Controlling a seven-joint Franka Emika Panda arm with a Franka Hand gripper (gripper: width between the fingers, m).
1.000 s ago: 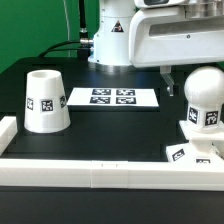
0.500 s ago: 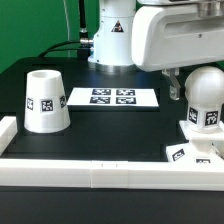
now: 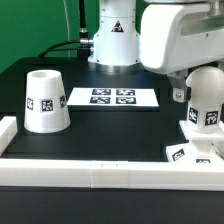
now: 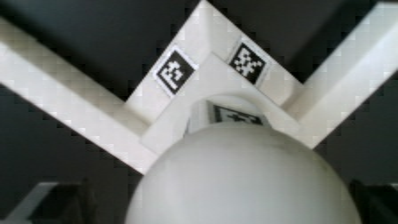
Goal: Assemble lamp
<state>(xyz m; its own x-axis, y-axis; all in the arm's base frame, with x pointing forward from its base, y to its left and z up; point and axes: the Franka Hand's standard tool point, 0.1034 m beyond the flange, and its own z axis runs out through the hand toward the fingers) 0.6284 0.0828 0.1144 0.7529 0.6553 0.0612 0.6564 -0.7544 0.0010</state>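
The white round-headed bulb (image 3: 207, 100) stands upright on the squat tagged base (image 3: 192, 150) at the exterior view's right, in the corner of the white border. My gripper (image 3: 194, 86) hangs over the bulb's head, with one dark finger (image 3: 178, 92) beside it. In the wrist view the bulb head (image 4: 246, 175) fills the near part, between my two dark fingertips (image 4: 39, 203), which stand apart from it. Beyond it is the base (image 4: 199, 72) with its tags. The jaws are open. The tapered shade (image 3: 44, 101) stands mouth up at the exterior view's left.
The marker board (image 3: 112, 98) lies flat on the black table behind the middle. A raised white border (image 3: 90, 173) runs along the front and round the right corner. The arm's pedestal (image 3: 112, 40) stands at the back.
My gripper has turned in place over the bulb. The shade, bulb and base have not moved.
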